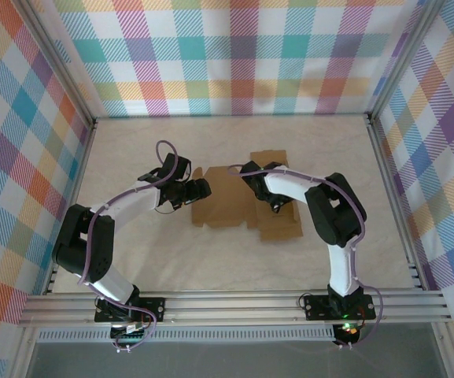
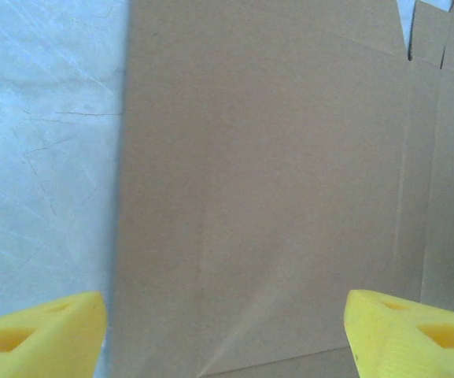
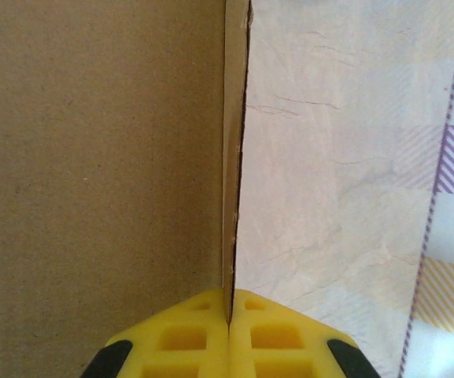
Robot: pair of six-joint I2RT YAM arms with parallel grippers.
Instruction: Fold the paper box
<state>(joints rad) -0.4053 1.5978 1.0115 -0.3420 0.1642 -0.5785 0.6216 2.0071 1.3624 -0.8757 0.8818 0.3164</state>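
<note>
While the right gripper [image 3: 229, 319] clamps a flap edge of the box [image 1: 223, 206], flat on the table [image 1: 171, 260], the left gripper [image 2: 227, 339] hovers open over a panel; folding looks early, and the next move calls for creasing that flap over.

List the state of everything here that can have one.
paper box, not folded up, lying mostly flat, one edge pinched.
left gripper, open over the paper box, holding nothing.
right gripper, shut on an edge of the paper box.
</note>
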